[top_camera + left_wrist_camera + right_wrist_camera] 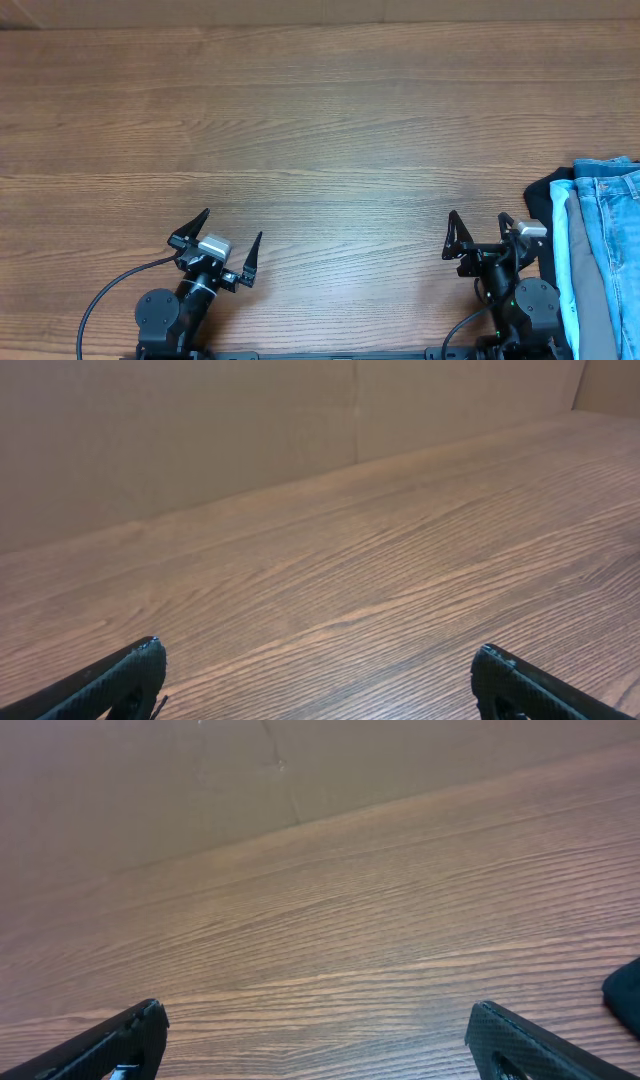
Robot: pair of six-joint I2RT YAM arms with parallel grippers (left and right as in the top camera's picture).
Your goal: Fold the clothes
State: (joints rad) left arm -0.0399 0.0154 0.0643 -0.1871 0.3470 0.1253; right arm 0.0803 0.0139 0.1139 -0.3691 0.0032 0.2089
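Wood-grain table (300,120), jeans (616,240) piled at right edge, left fingers (196,226) and right fingers (453,236) wide apart, empty

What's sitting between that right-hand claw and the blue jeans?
Overhead view: a black garment and a pale cyan garment lie between the right gripper and the jeans.

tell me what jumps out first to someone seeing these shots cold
The wide wooden table fills most of the overhead view. A pile is crowded at its right edge: light blue jeans beside a pale cyan garment and a black garment. Near the front edge, the left hand and right hand both sit open, holding nothing.
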